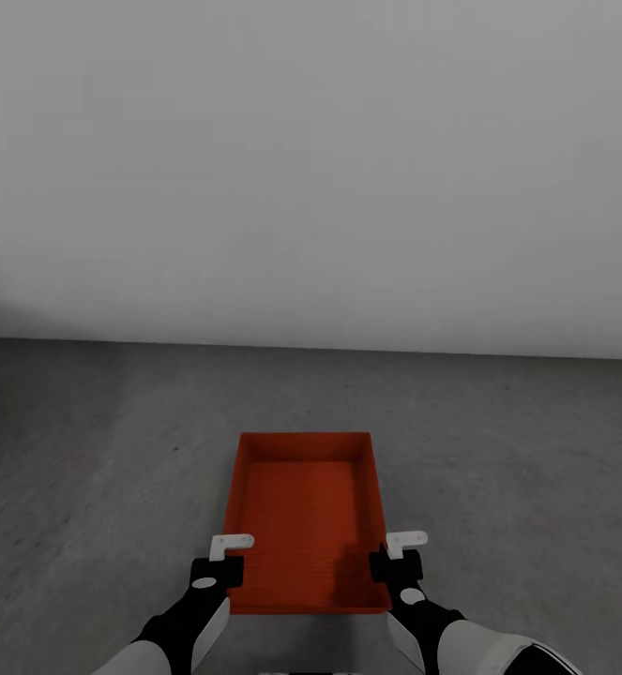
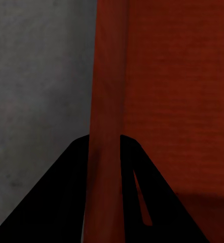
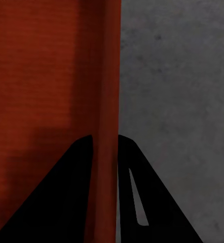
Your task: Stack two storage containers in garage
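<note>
Head view: one orange-red, open-topped rectangular storage container (image 1: 306, 520) with thin walls and a ribbed bottom is directly ahead of the robot, over the dark grey, matte, concrete-like floor (image 1: 85, 450). A plain white-grey wall (image 1: 311, 159) fills the 12 o'clock half of the frame. Setting reads as the garage.

Key relation: the container's long axis runs 12 to 6 o'clock, straight away from the robot. Its two long walls face 9 and 3 o'clock, and each arm meets the wall on its own side near the 6 o'clock end. Neither arm is nearer; the grip is symmetric.

Left gripper (image 1: 224, 560): at the 9 o'clock wall. In the left wrist view, the left gripper (image 2: 106, 152) has its dark fingers either side of the thin red wall, pinching it.

Right gripper (image 1: 397, 557): at the 3 o'clock wall. In the right wrist view, the right gripper (image 3: 106, 152) straddles that wall the same way, pinched onto it.

Container sits level between the two grippers, extending toward 12 o'clock from them. Whether its base touches the floor or hangs just above it, I cannot tell.

Judgement: set-down of the first container is the step in hand; both arms must lower together and let go evenly to keep it flat.
</note>
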### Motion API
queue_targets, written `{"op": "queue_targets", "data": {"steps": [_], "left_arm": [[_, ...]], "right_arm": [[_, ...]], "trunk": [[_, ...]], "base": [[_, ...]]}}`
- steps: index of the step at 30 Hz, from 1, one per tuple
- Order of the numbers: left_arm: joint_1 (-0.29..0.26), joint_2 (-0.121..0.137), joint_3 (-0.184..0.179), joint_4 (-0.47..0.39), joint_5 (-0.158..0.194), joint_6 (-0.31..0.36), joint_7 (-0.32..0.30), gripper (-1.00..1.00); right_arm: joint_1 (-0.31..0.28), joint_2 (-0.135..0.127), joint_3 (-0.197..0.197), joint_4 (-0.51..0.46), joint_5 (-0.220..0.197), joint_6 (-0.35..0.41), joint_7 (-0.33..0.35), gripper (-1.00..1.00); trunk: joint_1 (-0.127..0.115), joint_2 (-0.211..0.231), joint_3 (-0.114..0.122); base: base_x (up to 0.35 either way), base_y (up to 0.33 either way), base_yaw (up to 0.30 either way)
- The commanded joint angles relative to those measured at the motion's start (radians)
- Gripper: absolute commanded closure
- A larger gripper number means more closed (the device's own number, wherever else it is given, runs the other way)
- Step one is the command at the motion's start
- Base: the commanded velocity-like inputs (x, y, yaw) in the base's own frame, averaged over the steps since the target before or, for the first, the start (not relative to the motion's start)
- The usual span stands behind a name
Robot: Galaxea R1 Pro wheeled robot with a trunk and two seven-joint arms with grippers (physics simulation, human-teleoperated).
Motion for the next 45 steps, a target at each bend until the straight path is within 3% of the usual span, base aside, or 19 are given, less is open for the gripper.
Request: {"op": "queue_targets", "data": {"steps": [1,30,31,45], "left_arm": [[-0.001,0.000,0.021,-0.028,0.027,0.004,0.011,1.00],[-0.001,-0.003,0.019,-0.029,0.026,0.002,0.008,1.00],[-0.001,-0.003,0.019,-0.027,0.026,0.003,0.008,-1.00],[-0.001,-0.002,0.020,-0.031,0.026,0.002,0.008,-1.00]], "right_arm": [[0.000,0.000,0.000,0.004,-0.036,-0.010,-0.010,1.00],[0.000,-0.002,0.000,0.004,-0.034,-0.011,-0.008,1.00],[0.000,-0.002,0.000,0.004,-0.034,-0.011,-0.008,-1.00],[0.000,0.000,0.000,0.004,-0.034,-0.012,-0.009,-1.00]], "trunk": [[0.000,0.000,-0.001],[0.000,0.000,-0.001],[0.000,0.000,-0.001],[0.000,0.000,-0.001]], "base": [[0.000,0.000,0.000],[0.000,0.000,0.000],[0.000,0.000,0.000],[0.000,0.000,0.000]]}}
